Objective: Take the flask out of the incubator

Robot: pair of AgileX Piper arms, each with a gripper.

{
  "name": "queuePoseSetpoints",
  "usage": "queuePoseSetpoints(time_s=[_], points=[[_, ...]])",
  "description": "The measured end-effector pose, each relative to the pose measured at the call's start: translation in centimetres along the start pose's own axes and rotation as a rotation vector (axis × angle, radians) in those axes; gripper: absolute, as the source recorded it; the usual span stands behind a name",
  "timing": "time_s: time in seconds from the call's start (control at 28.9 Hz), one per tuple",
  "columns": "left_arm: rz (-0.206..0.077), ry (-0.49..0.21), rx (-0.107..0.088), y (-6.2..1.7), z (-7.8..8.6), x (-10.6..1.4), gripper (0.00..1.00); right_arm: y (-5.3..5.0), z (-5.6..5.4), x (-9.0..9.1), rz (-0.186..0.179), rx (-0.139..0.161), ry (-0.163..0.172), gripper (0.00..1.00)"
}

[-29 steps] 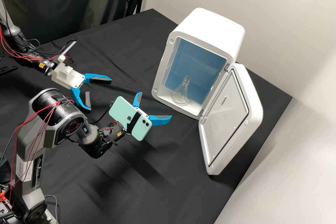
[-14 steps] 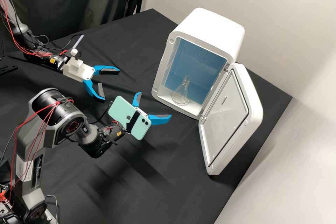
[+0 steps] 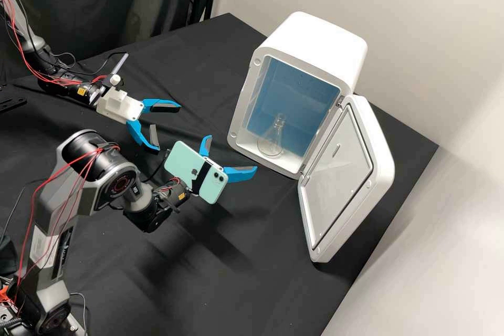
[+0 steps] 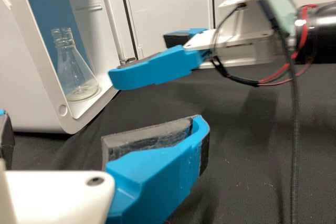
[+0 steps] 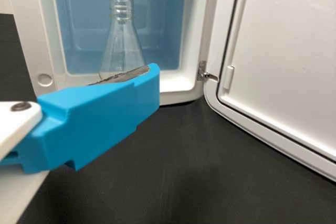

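The high view stands off the bench (image 3: 236, 273), looking forward and down at a middling slant on both arms and the open incubator (image 3: 315, 42). The left wrist view looks low across the bench, past the right gripper (image 4: 139, 57), at the incubator's front from the side. The right wrist view faces straight into it, close. All three share the flask (image 3: 272, 139) and door (image 3: 341, 173).

Right wrist view: we note the clear glass conical flask (image 5: 122, 30) with its lower body partly masked by a blue finger (image 5: 100, 111) of the right gripper (image 3: 232, 156). The white box-shaped incubator (image 5: 23, 35) roof and white hinged door (image 5: 283, 51) run off frame. High view: the mint-green phone (image 3: 195, 172) covers that gripper's white body.
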Motion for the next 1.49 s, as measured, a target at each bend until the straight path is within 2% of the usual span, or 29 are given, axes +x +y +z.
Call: queuePoseSetpoints(time_s=[0.14, 0.42, 0.55, 0.87, 1.14, 1.32, 1.49], points=[[0.0, 0.0, 0.0, 0.0, 0.0, 0.0, 1.0, 0.2, -0.1, 1.4, 0.016, -0.001, 0.014, 1.0], [-0.002, 0.0, 0.0, -0.05, 0.0, 0.0, 1.0, 0.0, -0.1, 3.2, 0.013, -0.005, 0.022, 1.0], [-0.002, 0.0, 0.0, -0.05, 0.0, 0.0, 1.0, 0.1, 0.4, 3.9, 0.0, -0.007, 0.003, 1.0], [-0.002, 0.0, 0.0, -0.05, 0.0, 0.0, 1.0, 1.0, 2.1, 5.0, 0.034, -0.005, -0.035, 1.0], [0.0, 0.0, 0.0, 0.02, 0.0, -0.1, 1.0, 0.9, 3.6, 5.3, 0.017, -0.001, -0.084, 1.0], [0.0, 0.0, 0.0, 0.02, 0.0, -0.1, 1.0, 1.0, 3.7, 5.6, 0.017, 0.0, -0.09, 1.0], [0.002, 0.0, 0.0, 0.09, 0.0, -0.1, 1.0, 1.6, 3.3, 6.3, 0.04, -0.002, -0.07, 1.0]])
